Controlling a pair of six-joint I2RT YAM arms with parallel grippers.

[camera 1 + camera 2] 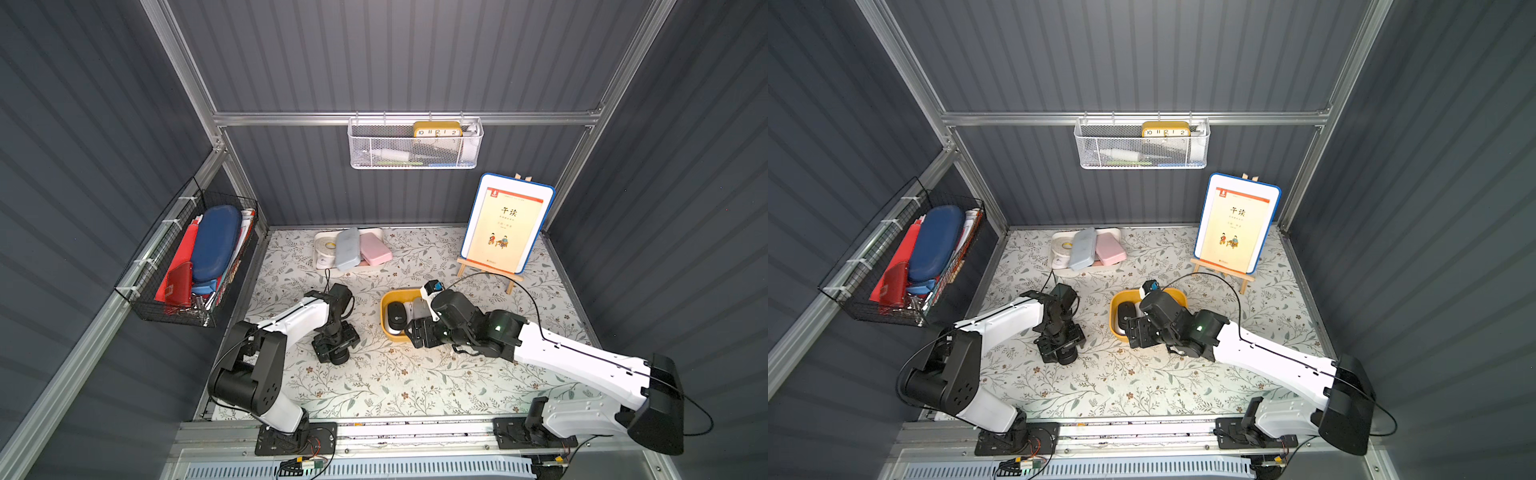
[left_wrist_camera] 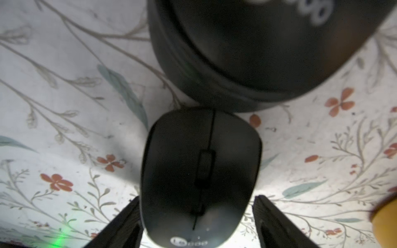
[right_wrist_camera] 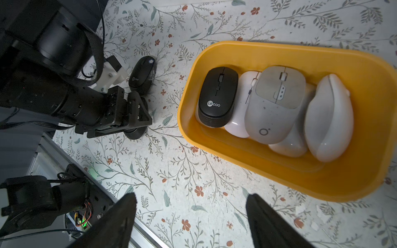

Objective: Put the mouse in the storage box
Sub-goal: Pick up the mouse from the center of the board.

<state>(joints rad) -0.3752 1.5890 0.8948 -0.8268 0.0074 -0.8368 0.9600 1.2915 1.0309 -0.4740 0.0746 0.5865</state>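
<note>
The left gripper [image 2: 197, 197] has its jaws spread to either side of the black mouse [image 2: 199, 167]; one of its fingers [image 2: 126, 221] lies against the mouse's flank, while a sliver of tablecloth [image 2: 64, 107] shows between the other finger and the mouse; the mouse sits flat on the cloth, outside the yellow storage box [image 3: 236, 46] and near its short end. The right gripper [image 3: 192, 196] hangs near the box's long side, jaws wide apart with nothing between them; inside the box lie other mice [image 3: 275, 103], packed side by side, one black and the rest pale.
</note>
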